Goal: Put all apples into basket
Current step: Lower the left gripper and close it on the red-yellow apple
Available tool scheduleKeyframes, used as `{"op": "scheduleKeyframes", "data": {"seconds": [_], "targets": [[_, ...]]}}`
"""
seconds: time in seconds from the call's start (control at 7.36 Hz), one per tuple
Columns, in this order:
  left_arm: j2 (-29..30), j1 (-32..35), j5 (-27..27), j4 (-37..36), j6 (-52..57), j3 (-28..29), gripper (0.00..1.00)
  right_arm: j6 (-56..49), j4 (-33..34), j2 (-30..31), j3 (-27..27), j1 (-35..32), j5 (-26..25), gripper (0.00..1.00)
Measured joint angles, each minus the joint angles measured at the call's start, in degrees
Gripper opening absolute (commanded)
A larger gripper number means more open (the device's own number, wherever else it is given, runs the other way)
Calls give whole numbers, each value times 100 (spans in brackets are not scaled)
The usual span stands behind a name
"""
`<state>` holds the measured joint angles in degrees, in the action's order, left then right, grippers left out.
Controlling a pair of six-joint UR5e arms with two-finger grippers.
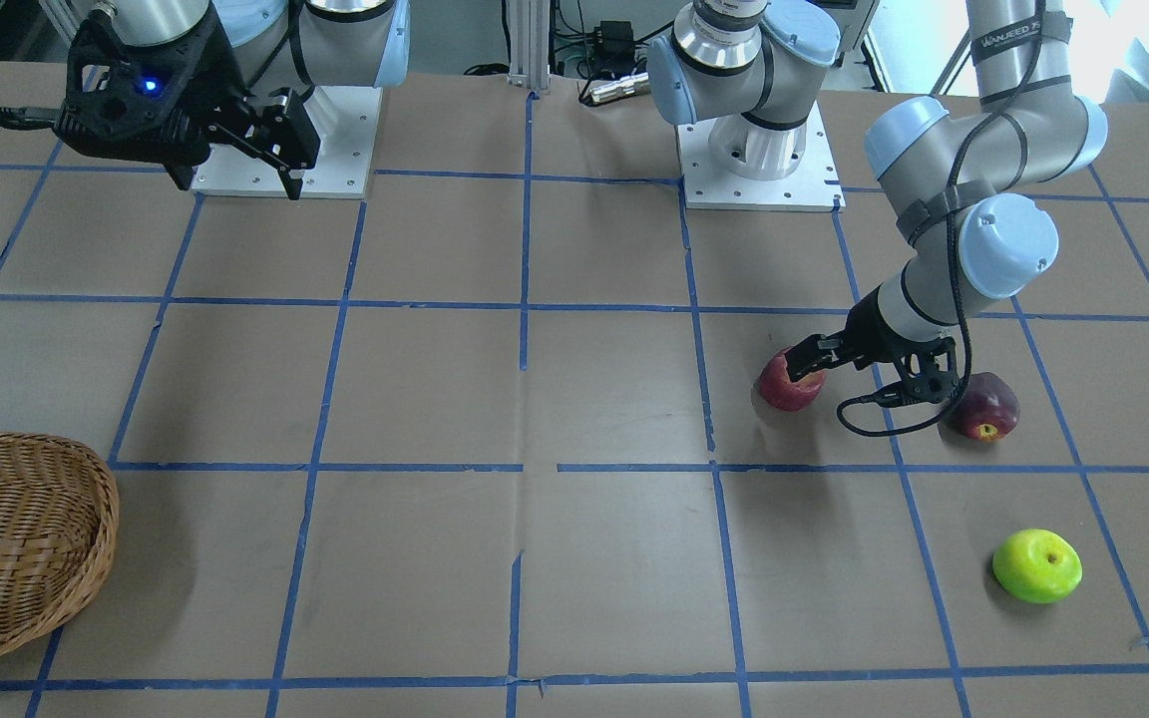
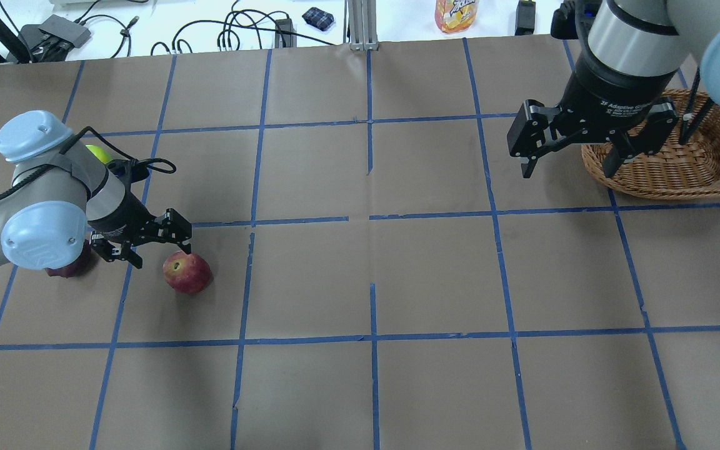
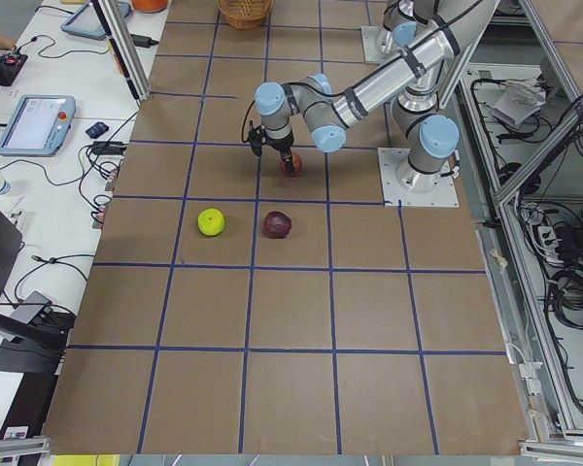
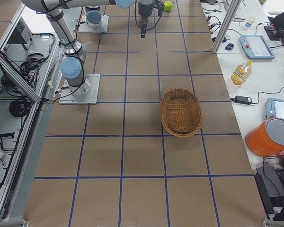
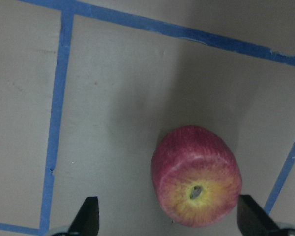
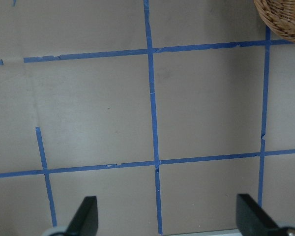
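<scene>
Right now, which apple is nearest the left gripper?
The red apple with the yellow stem end, right in front of the open left gripper. The maroon apple sits back beside the wrist; the green apple lies farthest.

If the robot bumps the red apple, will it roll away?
Probably, yes. The red apple is round and stands on its end on the flat table, so a nudge would likely roll it. Its skin looks smooth, so it might slip from the open left gripper unless squeezed squarely.
</scene>
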<state>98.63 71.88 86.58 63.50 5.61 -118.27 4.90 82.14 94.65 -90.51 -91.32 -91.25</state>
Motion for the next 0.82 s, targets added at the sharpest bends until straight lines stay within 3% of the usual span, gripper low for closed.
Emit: {"op": "scheduleKeyframes", "data": {"seconds": [0.82], "targets": [[136,77,-175,-424,9,-522,98,8,-4,-7,-10,0,-23,100]]}}
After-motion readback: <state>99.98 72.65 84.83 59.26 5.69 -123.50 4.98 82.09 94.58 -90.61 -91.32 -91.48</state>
